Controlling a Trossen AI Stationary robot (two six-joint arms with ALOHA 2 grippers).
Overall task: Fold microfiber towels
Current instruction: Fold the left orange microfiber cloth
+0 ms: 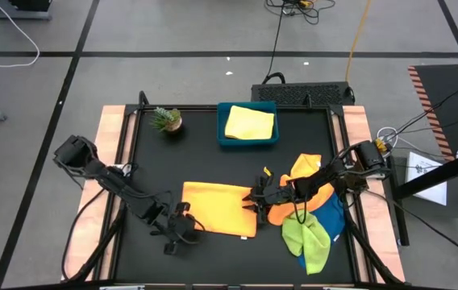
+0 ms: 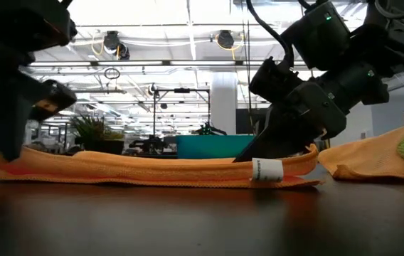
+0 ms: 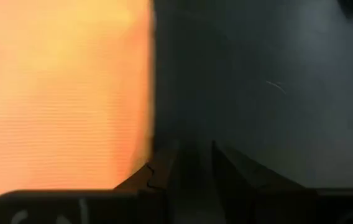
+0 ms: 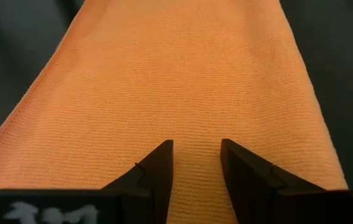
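I judge the work to be somewhere in the middle. One yellow towel (image 1: 250,122) already lies folded in the blue tray (image 1: 222,137) at the back edge of the table (image 1: 156,161), just beside a small potted plant (image 1: 165,120).

The orange towel (image 1: 218,208) now in work lies flat near the front edge, in the middle of the table, and in the low view I see two layers, so it seems folded one time. My left gripper (image 1: 182,228) is at its front left corner; in the left wrist view the fingers (image 3: 164,163) stand a little apart over the dark table beside the cloth edge, holding nothing that I can see. My right gripper (image 1: 261,198) is at the right edge of the towel; its fingers (image 4: 158,167) are spread a little with the cloth between them.

Toward the right front corner a pile waits unfolded: a second orange towel (image 1: 308,172), a green towel (image 1: 308,235) and a blue towel (image 1: 335,217) under them. So at least three towels are left, and this one needs probably one more fold.
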